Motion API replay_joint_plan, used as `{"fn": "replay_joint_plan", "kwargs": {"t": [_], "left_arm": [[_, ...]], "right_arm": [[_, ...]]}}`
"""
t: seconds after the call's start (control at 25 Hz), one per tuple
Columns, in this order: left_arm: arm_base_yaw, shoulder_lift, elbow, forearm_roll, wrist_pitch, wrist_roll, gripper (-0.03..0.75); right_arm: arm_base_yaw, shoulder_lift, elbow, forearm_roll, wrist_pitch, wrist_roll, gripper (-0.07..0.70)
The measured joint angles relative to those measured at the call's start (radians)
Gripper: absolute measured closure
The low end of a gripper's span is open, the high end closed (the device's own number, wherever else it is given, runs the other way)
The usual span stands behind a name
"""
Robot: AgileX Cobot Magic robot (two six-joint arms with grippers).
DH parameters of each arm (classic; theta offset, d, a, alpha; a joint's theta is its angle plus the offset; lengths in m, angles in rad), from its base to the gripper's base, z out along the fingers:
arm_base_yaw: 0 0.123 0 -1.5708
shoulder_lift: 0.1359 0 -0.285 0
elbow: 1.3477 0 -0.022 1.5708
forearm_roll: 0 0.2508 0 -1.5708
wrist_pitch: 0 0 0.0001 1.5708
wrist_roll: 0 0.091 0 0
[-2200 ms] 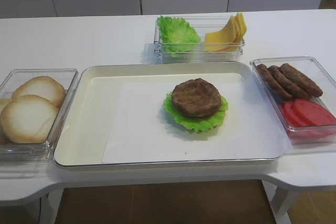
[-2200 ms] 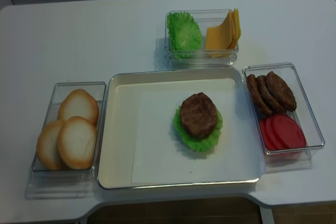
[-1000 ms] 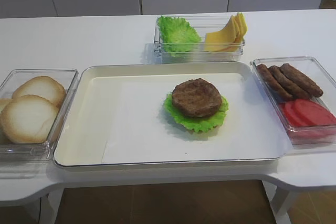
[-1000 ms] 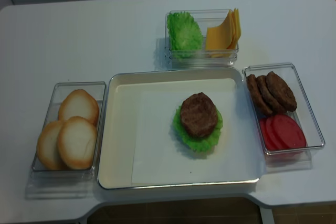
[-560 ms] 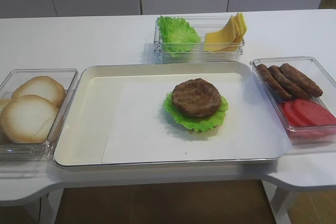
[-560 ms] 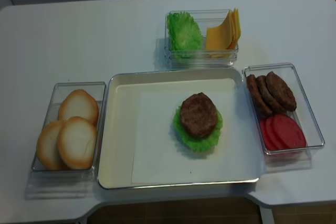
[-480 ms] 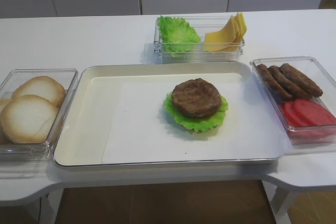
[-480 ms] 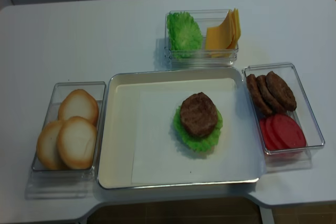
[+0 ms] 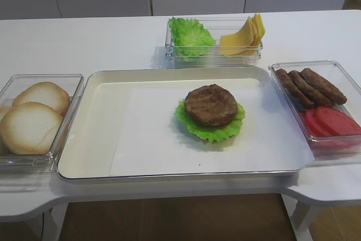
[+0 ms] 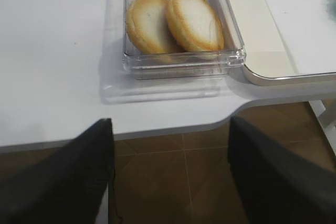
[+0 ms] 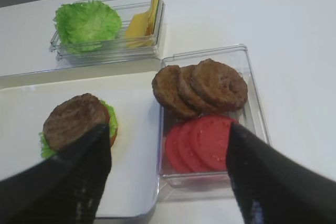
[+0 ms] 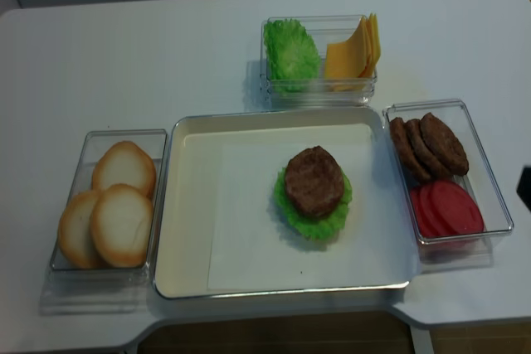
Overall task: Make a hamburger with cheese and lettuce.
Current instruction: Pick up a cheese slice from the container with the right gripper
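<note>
On the tray [image 9: 79,139] sat the hamburger [image 9: 211,111], patty over lettuce [image 9: 217,132], still lacking cheese [image 9: 243,39] (fanned in the far bin); both grippers, right gripper [image 11: 167,182] and left gripper [image 10: 170,182], hung open and empty, so fetching one slice seemed next.

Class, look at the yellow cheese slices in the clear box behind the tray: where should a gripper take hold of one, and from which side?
Probably by the upper edge of the frontmost cheese slice, coming from above. The slices lean fanned on edge in the clear box, so their tops stand free above the rim, while the walls block a side approach.
</note>
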Motion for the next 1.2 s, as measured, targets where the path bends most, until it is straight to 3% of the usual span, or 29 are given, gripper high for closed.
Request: {"fn": "replay_joint_plan", "kwargs": {"t": [0.2,0.32,0.64,0.92,1.2], "left_arm": [[0.000,0.000,0.000,0.000,0.000,0.000,0.220],[0.000,0.000,0.000,0.000,0.000,0.000,0.220],[0.000,0.000,0.000,0.000,0.000,0.000,0.220],[0.000,0.000,0.000,0.000,0.000,0.000,0.220],[0.000,0.000,0.000,0.000,0.000,0.000,0.220]], "right_arm": [[0.000,0.240,-0.073,0.090,-0.128,-0.057,0.128],[0.000,0.390,-0.146,0.183,-0.167,-0.147,0.163],[0.000,0.749,-0.355,0.390,-0.191,-0.349,0.261],[0.000,0.905,-0.455,0.450,-0.199,-0.394,0.283],[0.000,1.091,-0.561,0.613,-0.197,-0.452,0.298]]}}
